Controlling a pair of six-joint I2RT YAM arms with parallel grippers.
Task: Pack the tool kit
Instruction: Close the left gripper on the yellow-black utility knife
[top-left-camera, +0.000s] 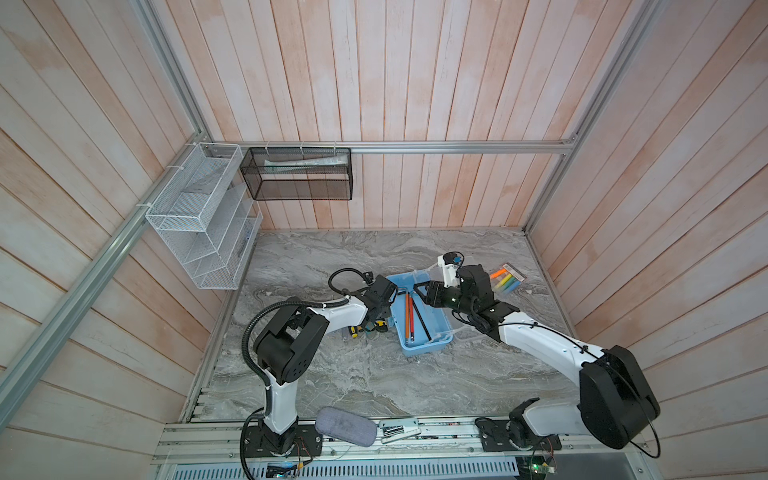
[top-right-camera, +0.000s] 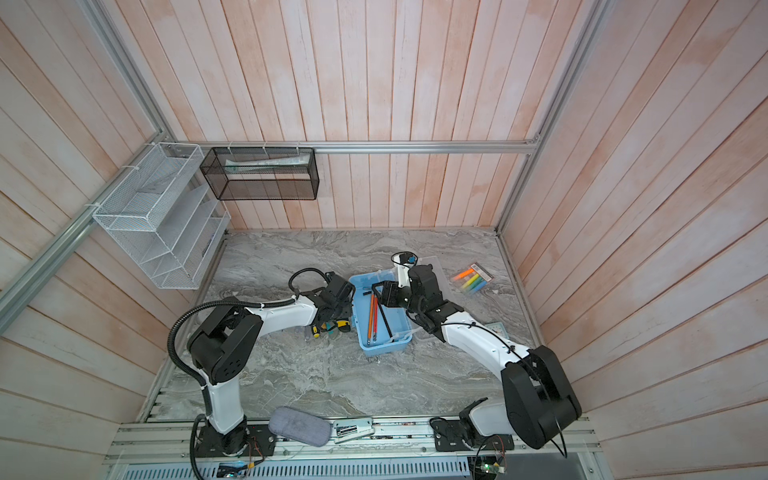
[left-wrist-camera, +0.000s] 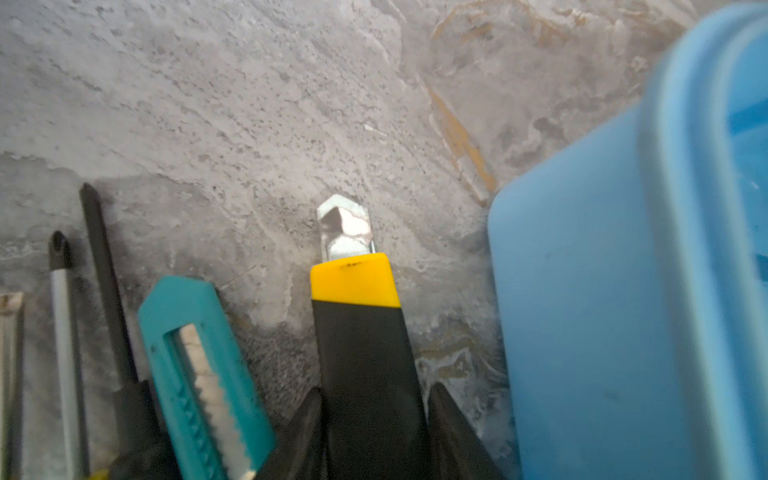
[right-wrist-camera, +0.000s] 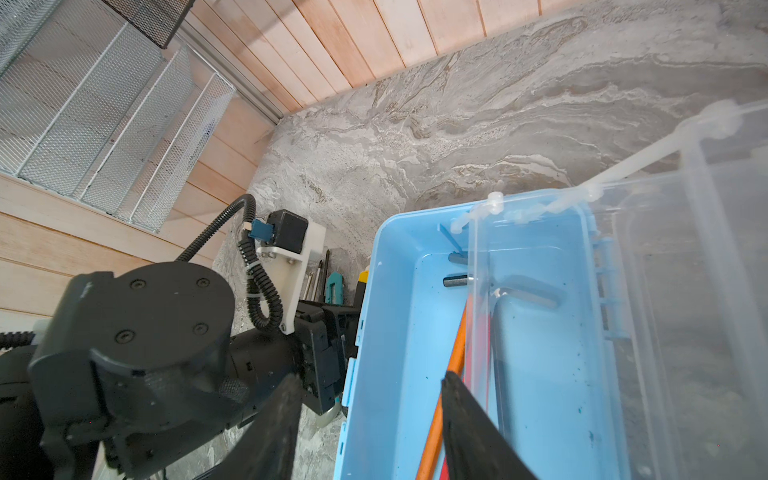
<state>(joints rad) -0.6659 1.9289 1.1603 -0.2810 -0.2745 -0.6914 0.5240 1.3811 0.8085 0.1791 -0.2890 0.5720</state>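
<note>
Tool box (top-left-camera: 428, 347) light blue, lid (right-wrist-camera: 665, 291) clear. Shafts (top-left-camera: 407, 316) inside box orange, red. Utility knife (left-wrist-camera: 361, 340) beside box: black body, yellow tip. Second cutter (left-wrist-camera: 195, 365) teal. Tabletop (top-left-camera: 374, 382) grey, marble-veined.

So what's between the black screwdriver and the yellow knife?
A teal cutter lies between the black screwdriver and the yellow knife; the left wrist view shows it.

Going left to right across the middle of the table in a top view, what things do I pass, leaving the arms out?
loose tools → box → markers
</note>
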